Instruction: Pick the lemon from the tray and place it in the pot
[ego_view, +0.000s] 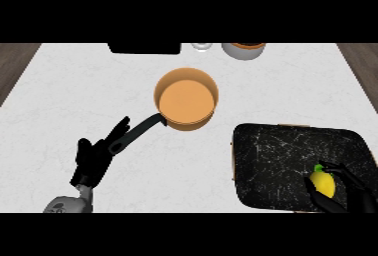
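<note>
A yellow lemon (323, 184) with a green tip lies on the dark marbled tray (280, 155) near its lower right corner. My right hand (348, 196) has its thumb and fingers curled round the lemon from both sides. The orange pot (186, 99) with a black handle (136, 132) stands at the counter's middle, left of and above the tray. My left hand (94, 161) is open at the lower left, fingers straight, next to the end of the pot's handle.
A black object (145, 48) sits at the counter's far edge, with a small glass (201, 47) and a white and orange jar (244, 50) beside it. Wooden floor shows past the counter's left and right edges.
</note>
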